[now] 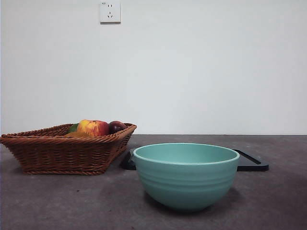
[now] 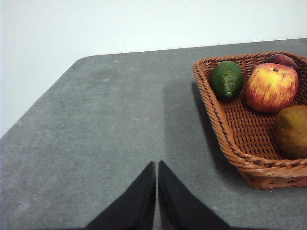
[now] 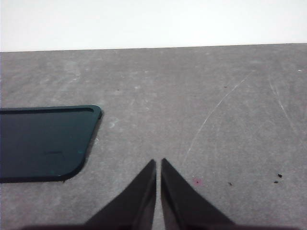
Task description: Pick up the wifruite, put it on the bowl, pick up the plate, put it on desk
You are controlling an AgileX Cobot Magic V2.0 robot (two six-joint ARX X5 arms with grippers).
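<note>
closed black left gripper (image 2: pixel 157 165) above grey desk (image 2: pixel 96 134); brown wicker basket (image 2: pixel 230 139) holds dull orange-brown wifruite (image 2: pixel 292 132), red-yellow apple (image 2: pixel 271 87), green avocado (image 2: pixel 226 79)

Plain white wall (image 1: pixel 201 67) with one socket (image 1: pixel 110 12), seemingly unused.

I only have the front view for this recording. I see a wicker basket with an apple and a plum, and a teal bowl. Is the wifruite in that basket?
Observer: Yes. The wifruite lies in the basket, beside the apple.
Operator: Anything else in there?
Observer: A green fruit sits in the corner next to the apple.
Operator: Where are the arms?
Observer: The left gripper hangs over bare desk beside the basket, jaws shut.
Operator: And the right?
Observer: The right gripper is shut too, over the desk near the dark tray.
</note>
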